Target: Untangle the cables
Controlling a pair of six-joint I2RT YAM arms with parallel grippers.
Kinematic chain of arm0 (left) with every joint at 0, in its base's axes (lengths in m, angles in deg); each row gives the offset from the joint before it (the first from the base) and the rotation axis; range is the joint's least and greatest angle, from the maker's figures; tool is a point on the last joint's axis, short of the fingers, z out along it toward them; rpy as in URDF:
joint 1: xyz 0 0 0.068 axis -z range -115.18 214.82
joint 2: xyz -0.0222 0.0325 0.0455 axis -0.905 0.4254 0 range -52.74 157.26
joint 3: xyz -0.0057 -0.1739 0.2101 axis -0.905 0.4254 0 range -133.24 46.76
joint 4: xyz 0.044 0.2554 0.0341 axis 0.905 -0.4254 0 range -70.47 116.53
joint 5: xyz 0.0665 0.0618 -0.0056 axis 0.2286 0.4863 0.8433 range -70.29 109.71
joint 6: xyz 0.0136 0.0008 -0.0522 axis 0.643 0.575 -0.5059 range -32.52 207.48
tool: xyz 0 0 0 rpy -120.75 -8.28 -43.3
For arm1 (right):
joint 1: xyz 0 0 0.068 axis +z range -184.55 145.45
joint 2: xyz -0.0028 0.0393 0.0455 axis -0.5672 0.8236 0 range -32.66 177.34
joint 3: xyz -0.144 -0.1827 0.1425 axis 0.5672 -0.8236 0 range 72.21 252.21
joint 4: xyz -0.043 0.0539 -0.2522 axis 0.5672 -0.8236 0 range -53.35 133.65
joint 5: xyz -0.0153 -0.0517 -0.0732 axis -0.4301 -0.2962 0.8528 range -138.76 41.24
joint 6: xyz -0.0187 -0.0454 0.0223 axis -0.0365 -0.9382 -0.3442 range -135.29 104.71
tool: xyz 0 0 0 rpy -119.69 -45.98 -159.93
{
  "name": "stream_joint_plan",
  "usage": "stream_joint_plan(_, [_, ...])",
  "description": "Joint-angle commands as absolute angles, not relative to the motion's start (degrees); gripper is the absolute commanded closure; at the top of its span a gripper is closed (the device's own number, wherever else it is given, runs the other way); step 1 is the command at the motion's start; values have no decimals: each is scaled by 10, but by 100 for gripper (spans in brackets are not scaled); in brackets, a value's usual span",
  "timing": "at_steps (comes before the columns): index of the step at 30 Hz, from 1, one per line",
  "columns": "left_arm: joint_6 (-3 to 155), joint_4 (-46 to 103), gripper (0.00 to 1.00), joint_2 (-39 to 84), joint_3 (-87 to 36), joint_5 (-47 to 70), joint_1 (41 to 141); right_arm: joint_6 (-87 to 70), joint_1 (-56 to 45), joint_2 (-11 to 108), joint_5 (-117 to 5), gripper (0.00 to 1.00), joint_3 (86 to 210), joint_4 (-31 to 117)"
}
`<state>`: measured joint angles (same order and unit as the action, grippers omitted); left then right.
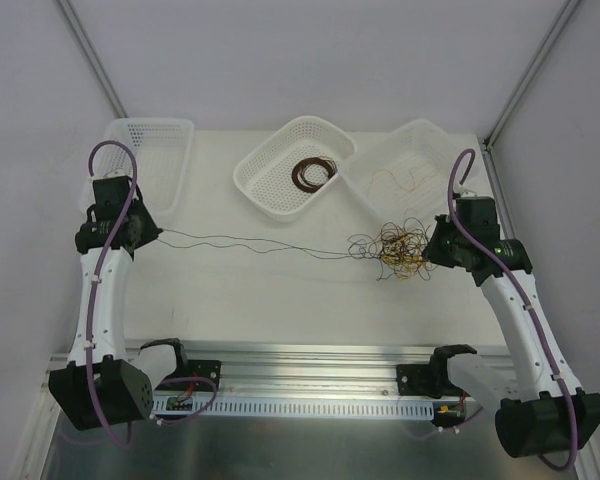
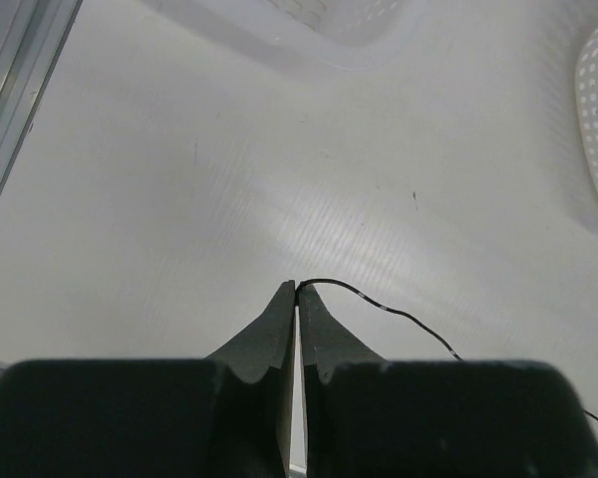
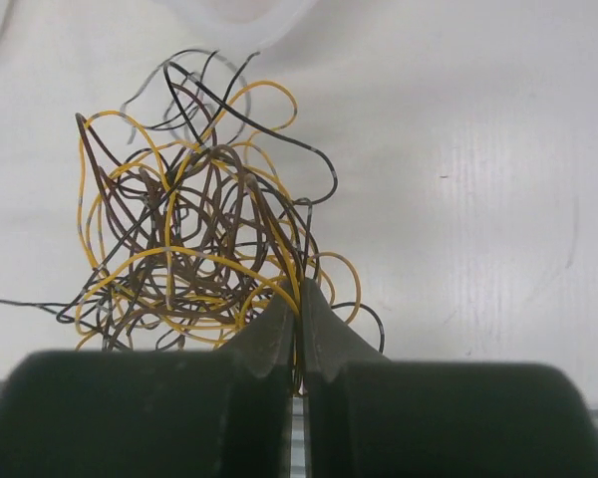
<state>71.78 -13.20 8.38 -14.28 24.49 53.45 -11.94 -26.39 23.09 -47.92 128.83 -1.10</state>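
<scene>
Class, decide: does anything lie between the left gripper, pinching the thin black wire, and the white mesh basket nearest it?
Nothing visible does. The left gripper, shut on the thin black wire, sits right beside the white rectangular mesh basket.

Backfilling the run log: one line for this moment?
left gripper: shut on black cable | right gripper: shut on cable tangle | black cable: stretched from left gripper to tangle

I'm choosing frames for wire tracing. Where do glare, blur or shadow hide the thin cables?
Top external: even light, black cable hairline but traceable. Left wrist: pale sheen on the table, cable crisp at the left gripper. Right wrist: tangle sharp, right gripper dark, underexposed.
</scene>
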Motion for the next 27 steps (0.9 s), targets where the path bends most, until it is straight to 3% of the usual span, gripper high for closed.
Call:
stream_joint_plan(1, [730,-124,100,89,-145,218,527,-121,-260,225,-588,99,1305,-22])
stream_joint_plan(6, [719,-109,100,73,-101,74,532,-92,-179,257,-633,99,1298,25])
stream_joint_plan(12, [710,-103,82,37,-56,0,584,18,-35,320,-595,95,1235,156])
stream_joint_plan(15, [690,-96,64,18,-39,-7,626,55,-5,376,-586,84,1213,211])
stream_joint_plan(16, [685,-92,56,11,-33,-5,646,57,-3,387,-587,69,1215,218])
stream_joint_plan(19, [660,-83,44,3,-28,-8,687,-1,10,409,-562,50,1251,171])
stream_joint_plan(23, [624,-64,22,4,-26,-16,753,-103,14,392,-538,40,1301,102])
stream_joint_plan(27, [600,-35,16,17,-29,-20,819,-188,14,377,-549,41,1315,70])
